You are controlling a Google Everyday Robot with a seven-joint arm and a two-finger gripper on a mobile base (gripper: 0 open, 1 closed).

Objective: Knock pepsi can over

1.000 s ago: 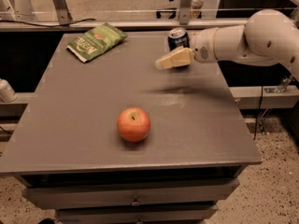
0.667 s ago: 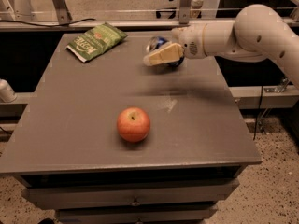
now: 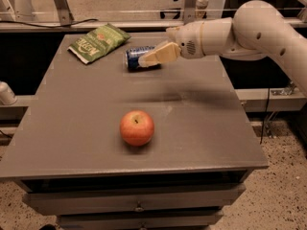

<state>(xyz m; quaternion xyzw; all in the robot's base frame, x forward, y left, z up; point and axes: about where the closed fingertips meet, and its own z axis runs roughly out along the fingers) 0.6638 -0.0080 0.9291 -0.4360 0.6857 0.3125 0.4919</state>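
The pepsi can (image 3: 135, 58) is a small dark blue can with a silver end. It lies on its side on the far middle of the grey table (image 3: 86, 123), silver end pointing left. My gripper (image 3: 152, 57) reaches in from the right on a white arm. Its cream fingertips overlap the can's right part and hide it. The gripper is above the table's far half.
A red apple (image 3: 137, 127) sits near the table's middle front. A green snack bag (image 3: 98, 41) lies at the far left. Metal frame legs and a rail stand behind the table. Drawers are under the table's front edge.
The can stood upright at the far right a second ago; now it lies on its side, further left. My gripper has swept left with it.
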